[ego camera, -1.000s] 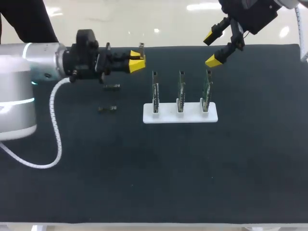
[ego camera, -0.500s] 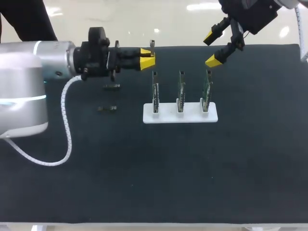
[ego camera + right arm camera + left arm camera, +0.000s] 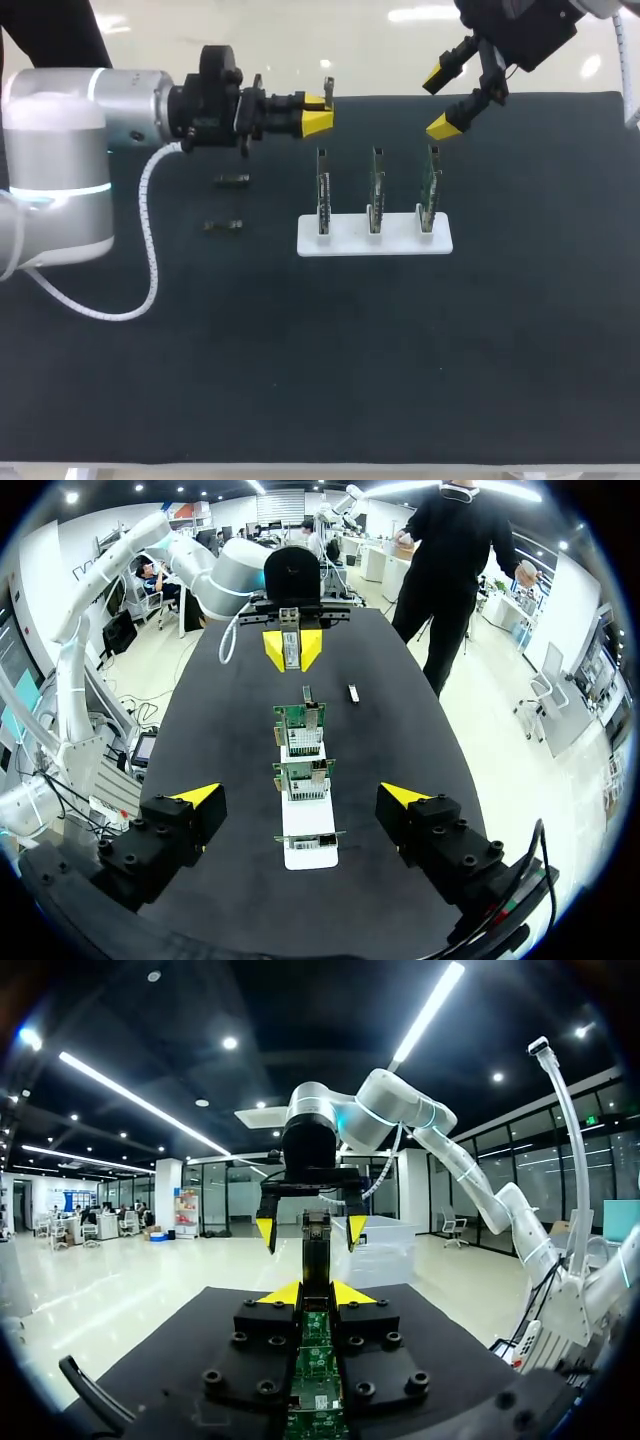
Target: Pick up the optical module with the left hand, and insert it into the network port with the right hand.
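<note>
So here's where I was. My left fingers (image 3: 318,116) were clamped narrow on the module (image 3: 326,92), one yellow tip on each side. The left arm came in flat from the left side of the worktop (image 3: 320,380). That put the module in the air near the far edge, a bit left of the middle. In the left wrist view the module (image 3: 316,1238) stuck straight out past the tips. A green circuit strip ran back between the two black finger blocks.

My right fingers (image 3: 440,102) were spread wide with nothing in them. They hung over the far right part of the worktop, well apart from the left ones. The right wrist view looked down the row of boards at the left fingers (image 3: 291,650) facing it.

The white stand (image 3: 375,243) sat around the middle of the worktop, closer to the far edge. Three green boards (image 3: 376,185) stood upright in it side by side. Two loose small modules lay flat left of the stand, one (image 3: 232,180) nearer the far edge than the other (image 3: 222,228). I could make out the ports on the boards.
</note>
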